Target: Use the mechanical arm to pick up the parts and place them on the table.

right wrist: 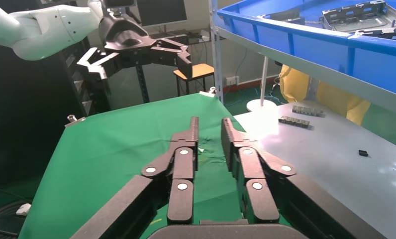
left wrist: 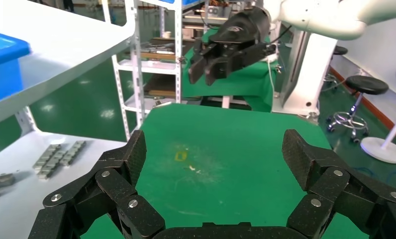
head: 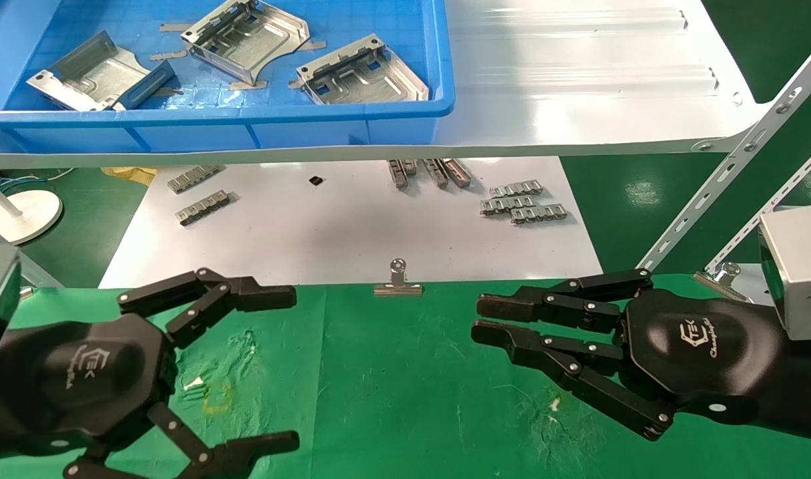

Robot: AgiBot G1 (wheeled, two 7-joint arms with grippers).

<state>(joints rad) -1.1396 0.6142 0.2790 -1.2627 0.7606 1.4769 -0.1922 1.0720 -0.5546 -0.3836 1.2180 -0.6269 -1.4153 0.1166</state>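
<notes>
Awaiting first pick: left gripper (head: 272,366) fingers spread wide, right gripper (head: 488,319) fingers nearly together, both empty over the green table (head: 392,372). Three stamped metal parts (head: 362,72) lie in the blue bin (head: 352,120), well beyond fingertips; a reach up is needed.

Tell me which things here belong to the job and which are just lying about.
For the job:
three parts in the blue bin
green table
left hand, open
right hand, fingers close together

Lying about:
binder clip
grey linked strips
white sheet

Left tool (head: 272,366) fingers spread wide, right tool (head: 488,322) fingers nearly together, both empty.
</notes>
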